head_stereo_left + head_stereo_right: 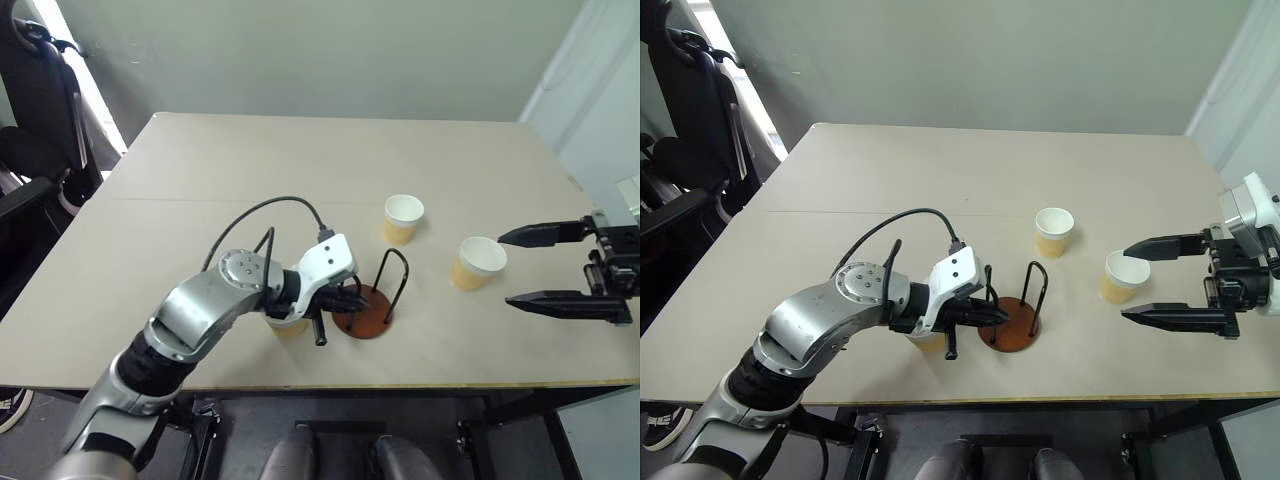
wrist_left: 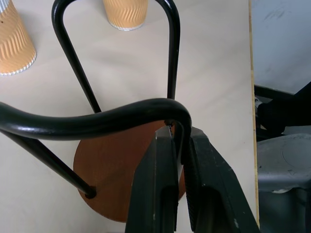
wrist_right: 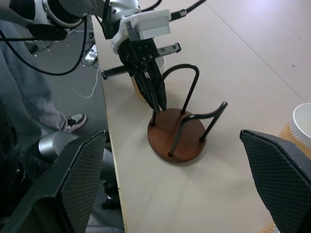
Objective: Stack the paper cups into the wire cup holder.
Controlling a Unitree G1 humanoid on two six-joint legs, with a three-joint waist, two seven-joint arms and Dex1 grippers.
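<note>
- Three paper cups [image 1: 403,219] [image 1: 477,262] on a pale beige table [image 1: 250,170]: yellow-tan outside, white inside, white rims.
- In the left wrist view the cup walls [image 2: 125,12] carry a wavy embossed pattern in orange-tan, with a pale band at the foot.
- Wire cup holder [image 1: 368,308]: reddish-brown disc base, glossy black wire loops.
- Left gripper [image 2: 181,160]: black fingers on a white and silver wrist.
- Right gripper [image 1: 525,268]: black, its finger pads [image 3: 80,177] cross-hatched.
- Wall behind: muted grey-green.

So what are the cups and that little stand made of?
The cups look like paper: ribbed yellow-tan outside, white inside, rolled rim. The stand's base looks like reddish-brown wood or board, smooth and matte. Its loops look like thin black-coated metal wire, slightly glossy.
</note>
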